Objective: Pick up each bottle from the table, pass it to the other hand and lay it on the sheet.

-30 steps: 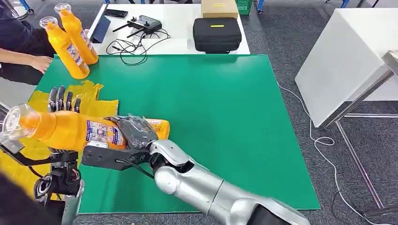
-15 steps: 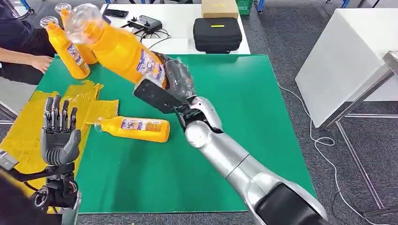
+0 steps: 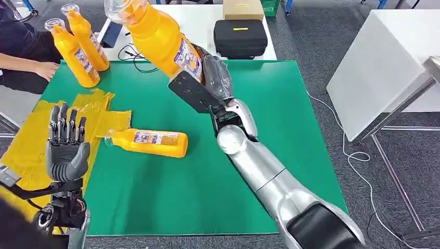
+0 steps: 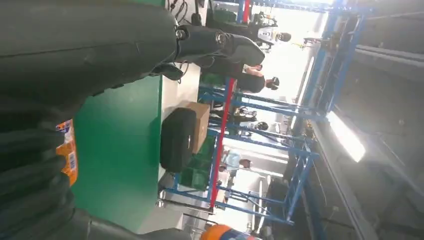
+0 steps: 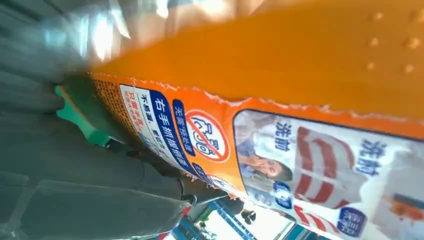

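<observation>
My right hand (image 3: pixel 214 72) grips an orange bottle (image 3: pixel 158 36) by its lower body and holds it tilted, high over the far half of the green table (image 3: pixel 249 150). That bottle's orange body and label (image 5: pixel 300 165) are seen from very close in the right wrist view. A second orange bottle (image 3: pixel 148 142) lies on its side on the table, just right of the yellow sheet (image 3: pixel 31 142). Two more orange bottles (image 3: pixel 78 44) stand at the table's far left corner. My left hand (image 3: pixel 65 148) is raised over the sheet, open and holding nothing, its dark fingers (image 4: pixel 45 165) spread.
A person's arm (image 3: pixel 31 65) rests at the table's far left edge beside the standing bottles. Behind the green table a white table (image 3: pixel 200 26) carries a black case (image 3: pixel 239 37), a cardboard box (image 3: pixel 242 9), a controller (image 3: pixel 158 26) and cables.
My right hand has swung the held bottle from low over the sheet, beside my left hand, up and away to the far side of the table. My left hand has hardly moved.
</observation>
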`<action>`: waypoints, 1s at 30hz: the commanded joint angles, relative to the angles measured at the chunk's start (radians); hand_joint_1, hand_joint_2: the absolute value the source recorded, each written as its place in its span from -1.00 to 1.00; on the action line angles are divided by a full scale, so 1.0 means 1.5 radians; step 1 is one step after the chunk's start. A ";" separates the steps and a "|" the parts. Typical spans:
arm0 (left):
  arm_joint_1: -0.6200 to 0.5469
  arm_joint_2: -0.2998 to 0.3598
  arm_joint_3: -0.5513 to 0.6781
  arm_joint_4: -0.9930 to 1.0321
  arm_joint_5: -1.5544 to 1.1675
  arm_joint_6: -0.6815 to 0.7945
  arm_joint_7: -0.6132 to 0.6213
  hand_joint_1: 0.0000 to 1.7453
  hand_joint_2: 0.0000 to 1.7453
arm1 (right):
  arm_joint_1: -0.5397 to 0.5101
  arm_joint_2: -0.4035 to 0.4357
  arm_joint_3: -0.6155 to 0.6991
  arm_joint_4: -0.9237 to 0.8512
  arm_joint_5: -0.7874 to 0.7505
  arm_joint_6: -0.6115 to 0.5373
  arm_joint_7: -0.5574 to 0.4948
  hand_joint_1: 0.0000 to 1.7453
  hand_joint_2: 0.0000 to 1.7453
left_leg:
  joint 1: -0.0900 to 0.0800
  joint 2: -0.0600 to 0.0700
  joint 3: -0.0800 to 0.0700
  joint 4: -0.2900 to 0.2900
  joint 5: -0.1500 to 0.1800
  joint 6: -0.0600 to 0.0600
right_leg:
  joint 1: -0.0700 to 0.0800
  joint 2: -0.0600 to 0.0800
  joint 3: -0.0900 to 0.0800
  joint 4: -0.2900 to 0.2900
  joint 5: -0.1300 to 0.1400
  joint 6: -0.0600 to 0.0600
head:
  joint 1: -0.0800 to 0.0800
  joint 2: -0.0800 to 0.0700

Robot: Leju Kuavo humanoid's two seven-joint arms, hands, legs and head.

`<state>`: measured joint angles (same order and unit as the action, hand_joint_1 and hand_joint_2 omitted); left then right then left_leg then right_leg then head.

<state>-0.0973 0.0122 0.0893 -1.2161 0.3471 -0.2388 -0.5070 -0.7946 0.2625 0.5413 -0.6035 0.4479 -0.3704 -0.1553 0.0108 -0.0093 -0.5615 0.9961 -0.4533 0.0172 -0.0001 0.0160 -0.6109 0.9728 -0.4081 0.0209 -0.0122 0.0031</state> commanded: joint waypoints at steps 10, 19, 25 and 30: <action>-0.158 -0.021 -0.054 0.174 -0.021 0.002 -0.003 -1.00 1.00 | -0.012 0.058 0.049 0.142 0.115 0.127 0.133 1.00 1.00 | 0.000 -0.001 0.003 -0.001 -0.001 0.000 | 0.000 -0.003 0.004 0.000 -0.001 0.000 | 0.000 0.000; -0.140 -0.017 -0.047 0.151 -0.021 0.009 -0.004 -1.00 1.00 | -0.019 0.058 0.128 0.123 0.061 0.146 0.153 1.00 1.00 | 0.000 0.000 0.003 0.000 -0.001 0.000 | 0.000 -0.002 0.003 0.000 -0.001 0.000 | 0.000 0.000; -0.118 -0.024 -0.035 0.120 -0.021 0.010 0.001 -1.00 1.00 | -0.028 0.058 0.241 0.100 -0.009 0.161 0.189 1.00 1.00 | 0.000 0.001 0.002 0.000 -0.001 0.000 | 0.000 0.000 0.002 0.001 -0.001 0.000 | 0.000 0.000; -0.116 -0.028 -0.032 0.109 -0.028 0.010 0.008 -1.00 1.00 | -0.035 0.058 0.292 0.086 -0.043 0.155 0.201 1.00 1.00 | 0.000 0.001 0.002 0.000 -0.001 0.000 | 0.000 0.000 0.002 0.001 -0.001 0.000 | 0.000 0.000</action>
<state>-0.2561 -0.0137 0.0286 -1.0510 0.3155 -0.2243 -0.5127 -0.7752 0.3609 0.7874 -0.4685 0.4398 -0.1404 0.1240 0.0110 -0.0085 -0.5622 0.9960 -0.4533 0.0171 -0.0002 0.0163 -0.6109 0.9731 -0.4080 0.0209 -0.0126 0.0031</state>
